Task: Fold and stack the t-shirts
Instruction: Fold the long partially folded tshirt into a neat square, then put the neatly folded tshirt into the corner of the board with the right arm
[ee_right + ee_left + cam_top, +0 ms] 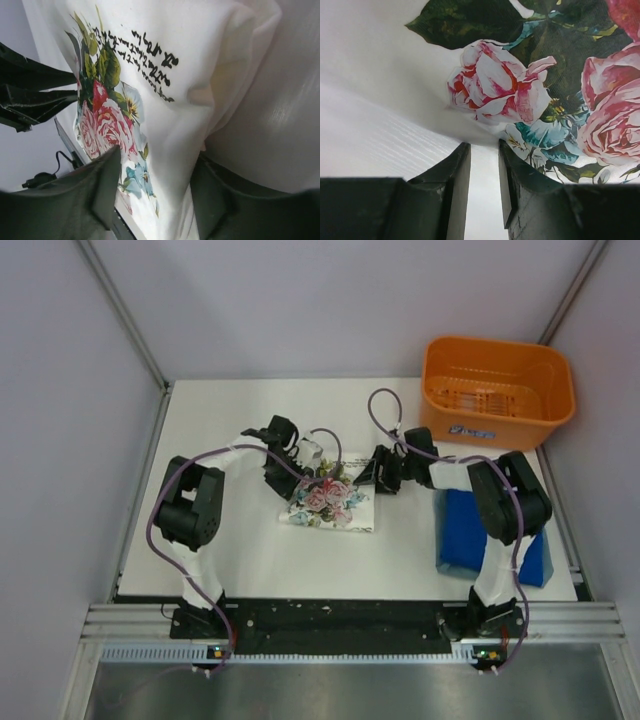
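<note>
White floral shirt [330, 505] lies as a small rectangle at mid-table [400, 565], between the 2 arms. Left gripper [485, 146]: I see its fingers a narrow gap apart, with pale surface showing through the gap. The shirt's edge sits right at the tips, and nothing is pinched that I can make out. Right gripper [156, 156]: fingers wide apart, printed cloth with dark lettering filling the space between them, not clamped. Blue shirt [462, 532] lies flat at the near right, partly under the right arm, apart from the white one. Orange basket [436, 390] stands at the far right corner.
</note>
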